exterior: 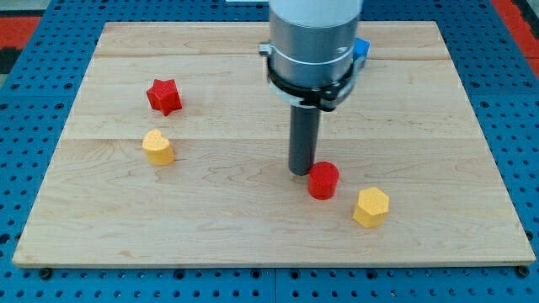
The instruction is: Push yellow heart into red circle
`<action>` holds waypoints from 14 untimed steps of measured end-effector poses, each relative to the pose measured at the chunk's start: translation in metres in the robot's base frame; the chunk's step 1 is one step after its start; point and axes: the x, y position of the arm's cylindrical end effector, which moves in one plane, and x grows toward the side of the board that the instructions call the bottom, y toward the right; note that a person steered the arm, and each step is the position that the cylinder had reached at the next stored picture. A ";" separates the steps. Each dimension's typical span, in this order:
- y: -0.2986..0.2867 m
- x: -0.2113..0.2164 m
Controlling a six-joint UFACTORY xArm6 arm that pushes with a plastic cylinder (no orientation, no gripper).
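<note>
The yellow heart [157, 147] lies on the wooden board at the view's left. The red circle [323, 180] stands right of the board's middle, toward the view's bottom. My tip [302, 172] rests on the board just left of the red circle, touching or almost touching it. The tip is far to the right of the yellow heart.
A red star [164, 96] lies above the yellow heart. A yellow hexagon [371, 207] sits to the lower right of the red circle. A blue block [362, 49] is partly hidden behind the arm near the view's top. The board's edge [269, 263] runs along the bottom.
</note>
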 end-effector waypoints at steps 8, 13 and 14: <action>-0.107 -0.043; -0.114 0.017; -0.141 0.035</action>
